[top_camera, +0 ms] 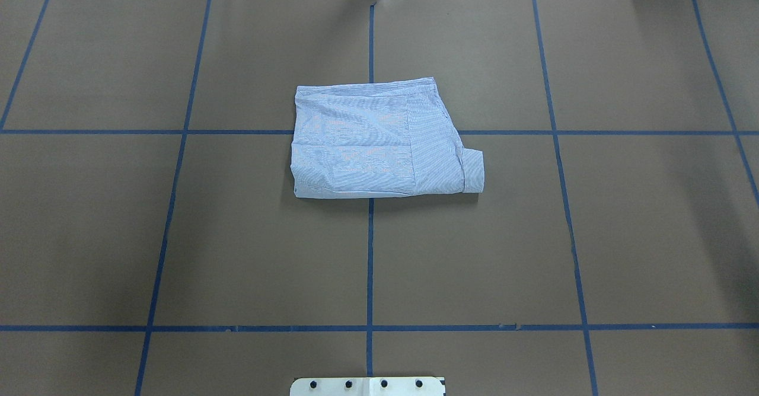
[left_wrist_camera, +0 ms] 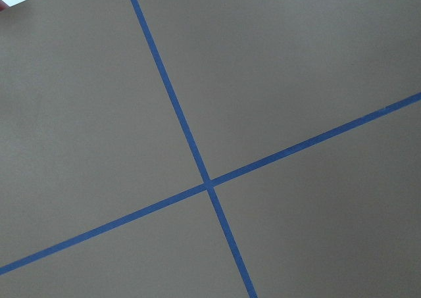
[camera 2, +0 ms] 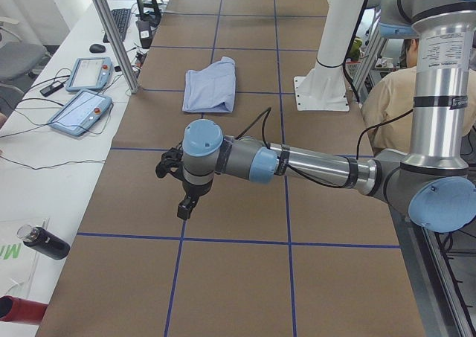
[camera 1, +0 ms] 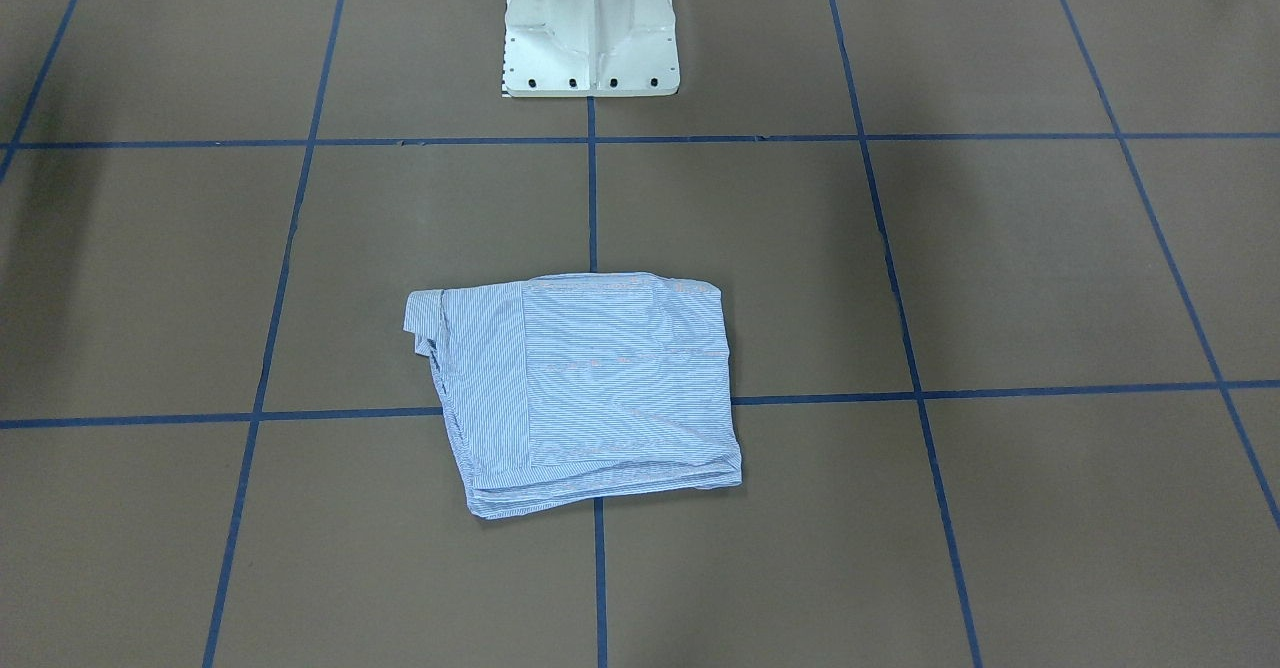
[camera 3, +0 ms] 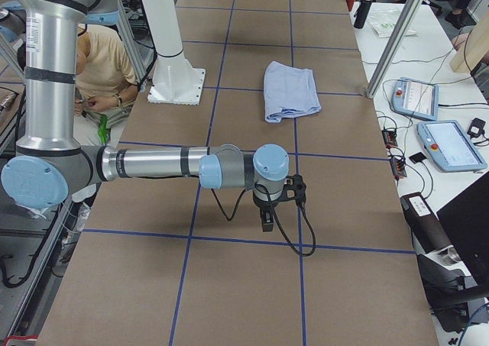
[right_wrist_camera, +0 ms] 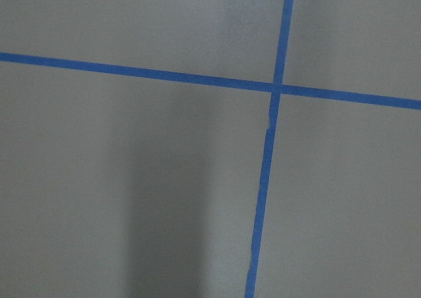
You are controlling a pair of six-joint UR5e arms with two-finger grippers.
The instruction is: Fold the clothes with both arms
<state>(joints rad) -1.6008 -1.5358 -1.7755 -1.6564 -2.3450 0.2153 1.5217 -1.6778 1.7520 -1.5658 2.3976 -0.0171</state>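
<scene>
The clothes are one light blue-and-white striped shirt [top_camera: 379, 141], folded into a compact rectangle at the table's middle, with a cuff sticking out on one side. It also shows as the shirt [camera 1: 590, 388], [camera 2: 210, 89], [camera 3: 290, 92]. Both arms are far from it, out at the table's ends. My left gripper [camera 2: 178, 196] hangs over bare table on the near arm in the exterior left view. My right gripper [camera 3: 267, 220] does the same in the exterior right view. I cannot tell whether either is open or shut. Both wrist views show only brown table with blue tape lines, save for a white surface past the table's edge in the left one's top left corner.
The white pedestal base [camera 1: 590, 28] stands at the robot's edge of the table. A seated person [camera 2: 394, 99] is behind the robot. Two teach pendants [camera 2: 78, 110], a metal post [camera 2: 111, 36] and a dark bottle [camera 2: 44, 242] are on the side bench.
</scene>
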